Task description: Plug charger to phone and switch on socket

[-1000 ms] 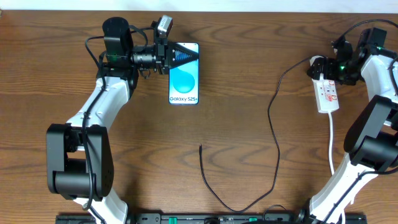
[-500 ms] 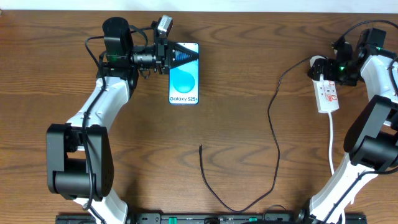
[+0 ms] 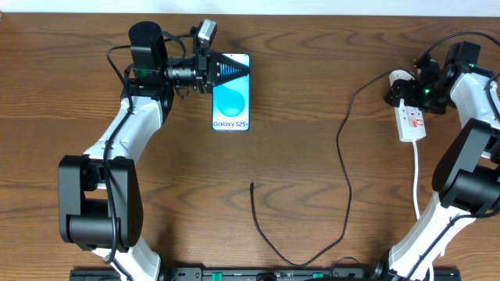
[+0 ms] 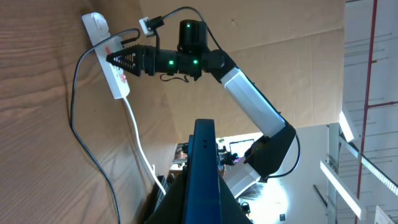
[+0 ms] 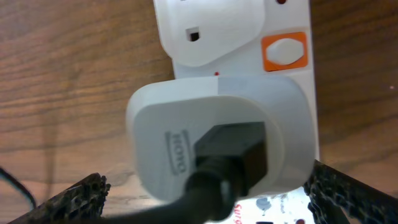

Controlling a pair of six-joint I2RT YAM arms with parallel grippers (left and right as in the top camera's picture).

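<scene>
Inspection, remote station.

1. Writing: the phone (image 3: 231,100) shows "Galaxy S25+" in dark letters at the foot of its blue screen. In the right wrist view, the white adapter (image 5: 186,124) carries embossed lettering that I cannot read with certainty. The red print on the socket (image 3: 412,121) is too small to read.

2. Location: the phone is held level well above the table (image 3: 297,94), at the far left-centre. The socket lies at the far right. The charger (image 3: 342,156) runs from the socket down across the table in a long loop. Its small plug tip (image 3: 251,185) lies free at mid-table, well apart from the phone.

3. Socket contents: the white adapter is seated in one outlet, with the charger's black plug in it. An orange-framed button (image 5: 284,51) sits just beside the adapter.

4. Left gripper (image 3: 241,70): fingers pressed together over the phone's upper end and holding it.

5. Right gripper (image 3: 400,87): jaws spread wide to either side of the adapter, gripping nothing.
</scene>
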